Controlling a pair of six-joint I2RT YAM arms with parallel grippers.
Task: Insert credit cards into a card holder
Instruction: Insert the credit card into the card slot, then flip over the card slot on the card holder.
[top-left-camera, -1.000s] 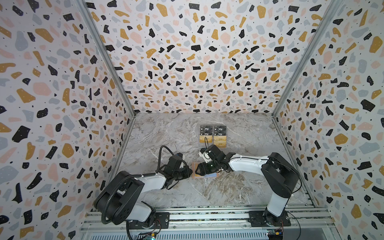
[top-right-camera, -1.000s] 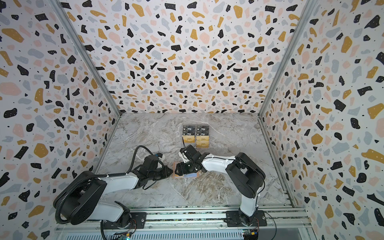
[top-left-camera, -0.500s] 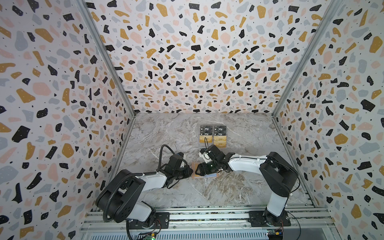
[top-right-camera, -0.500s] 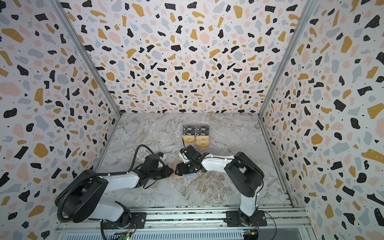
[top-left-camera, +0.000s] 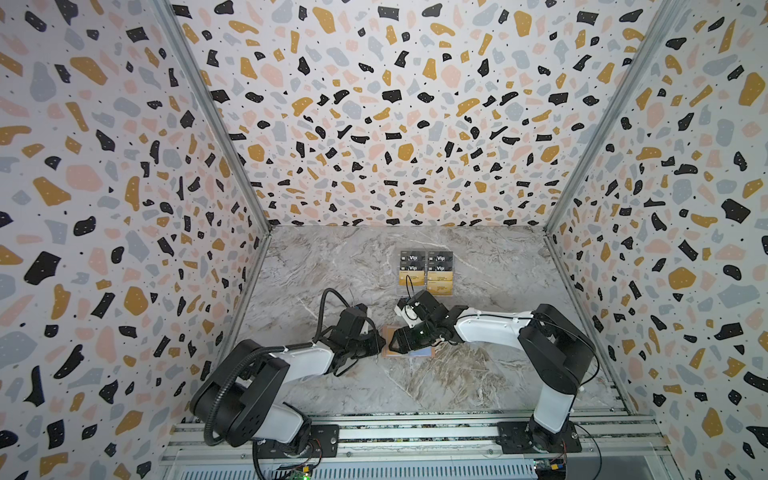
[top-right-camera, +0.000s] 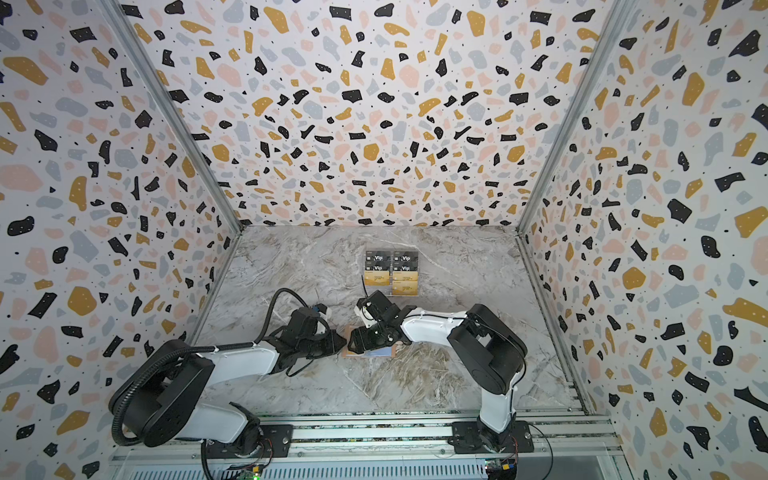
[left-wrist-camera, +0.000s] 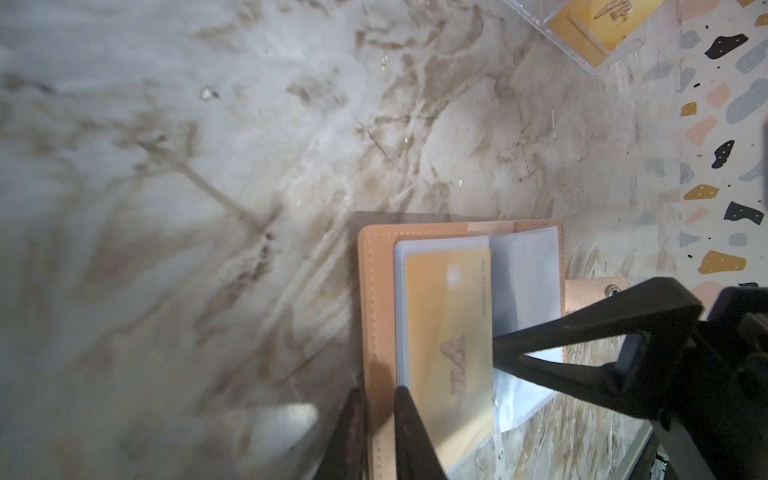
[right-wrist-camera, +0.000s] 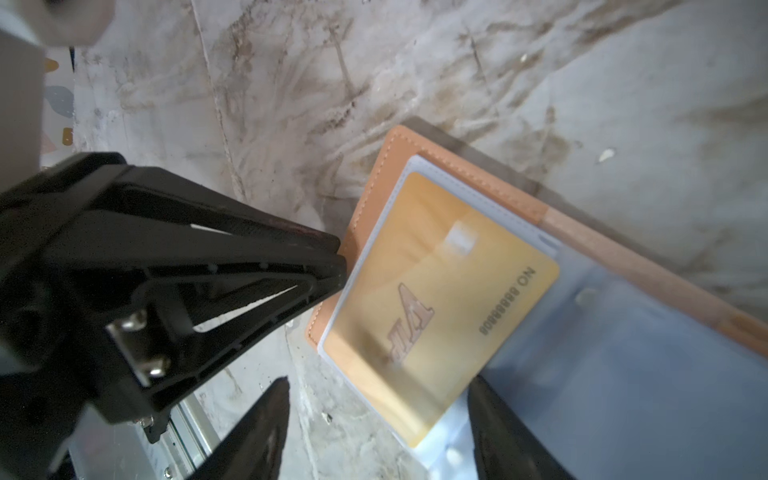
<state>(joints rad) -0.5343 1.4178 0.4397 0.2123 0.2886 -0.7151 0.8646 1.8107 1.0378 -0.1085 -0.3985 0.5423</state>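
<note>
- Left wrist view: an open pink wallet (left-wrist-camera: 376, 316) lay flat on the marble table (left-wrist-camera: 249, 166), with a gold card (left-wrist-camera: 446, 332) tucked into its clear sleeve (left-wrist-camera: 401, 291).
- The left gripper (left-wrist-camera: 378, 390) had its fingers close together astride the wallet's outer cover edge. Whether they pinched it could not be told.
- The right gripper (right-wrist-camera: 378, 380) hung over the wallet with its fingers spread wide, one tip on the plastic beside the card.
- Beyond the wallet, a clear stand (top-left-camera: 426, 272) held more gold cards (top-left-camera: 439, 284), with black cards (top-left-camera: 413, 258) behind them.
</note>
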